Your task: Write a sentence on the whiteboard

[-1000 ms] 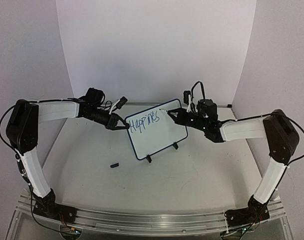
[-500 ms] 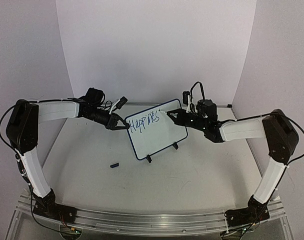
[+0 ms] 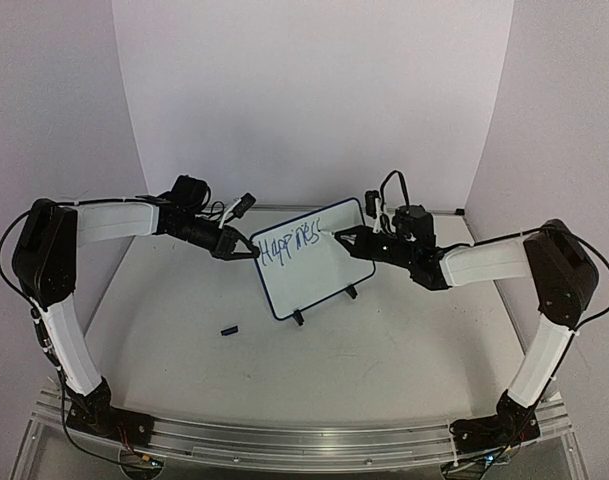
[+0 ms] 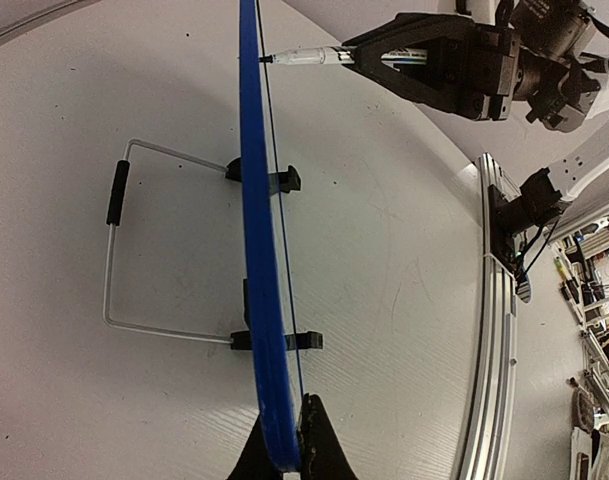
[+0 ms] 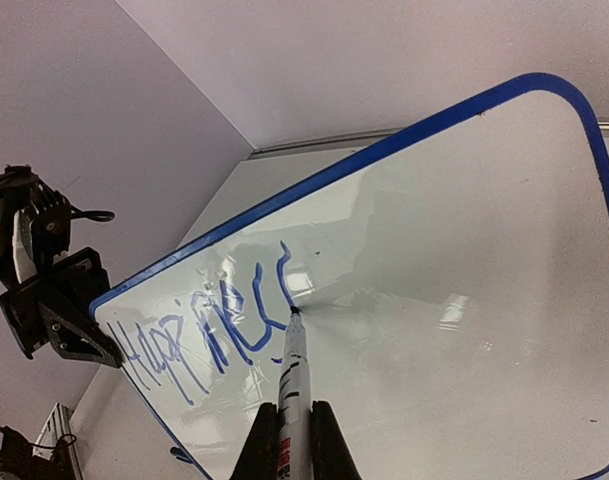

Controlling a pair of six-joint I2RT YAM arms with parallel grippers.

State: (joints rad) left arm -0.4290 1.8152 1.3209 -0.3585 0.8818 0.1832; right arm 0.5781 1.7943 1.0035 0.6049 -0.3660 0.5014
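While the right gripper (image 5: 289,445) has its jaws closed on the marker pen (image 5: 292,385), the pen projects straight ahead of them. Its tip touches the whiteboard (image 5: 464,360) at the foot of the last stroke of the sentence (image 5: 209,345). The lettering lies ahead and to the left of these jaws and reads as roughly "Happiness", climbing on a slant with the final letters crowded. The board face to the right of and below the tip is bare. The left gripper (image 4: 284,450) has its jaws pinched narrow on the board's blue rim, and the board runs edge-on straight away from them. Its two black clip feet (image 4: 274,180) project to the right of the rim and a wire stand (image 4: 109,250) lies to the left. The grip holds one end of the rim only, so the likely fault is pivoting: tip pressure applied far from the left jaws can swing the board about them or skid the feet, and the stroke then breaks or wanders. Excess axial load could push the pen back through the right jaws. Dropping to a second line risks dragging the pen over fresh ink. A small black piece (image 3: 229,329), possibly the cap, lies on the table (image 3: 404,350) well apart from both grippers.
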